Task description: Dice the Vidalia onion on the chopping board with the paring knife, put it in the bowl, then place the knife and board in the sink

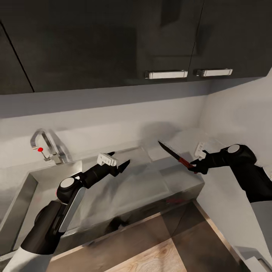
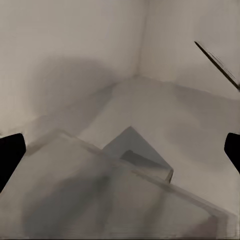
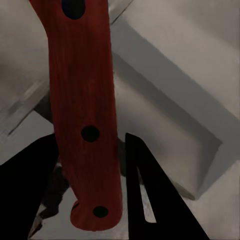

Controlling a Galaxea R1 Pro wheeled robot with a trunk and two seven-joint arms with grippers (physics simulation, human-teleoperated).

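Observation:
My right gripper (image 1: pixel 196 166) is shut on the red handle of the paring knife (image 1: pixel 175 153), held above the right end of the steel surface with its dark blade pointing up and left. In the right wrist view the red handle (image 3: pixel 82 110) runs between the two black fingers (image 3: pixel 150 195). My left gripper (image 1: pixel 118 161) hangs open and empty over the steel drainboard (image 1: pixel 151 181), to the right of the sink (image 1: pixel 49 177) and its chrome tap (image 1: pixel 43 149). The left wrist view catches the knife blade (image 2: pixel 217 62). The onion, chopping board and bowl are out of view.
Dark wall cabinets with white handles (image 1: pixel 166 74) hang overhead. The grey countertop (image 1: pixel 185 138) runs into a corner where the back wall meets the right wall (image 1: pixel 241 113). An open wooden drawer lies below the counter front.

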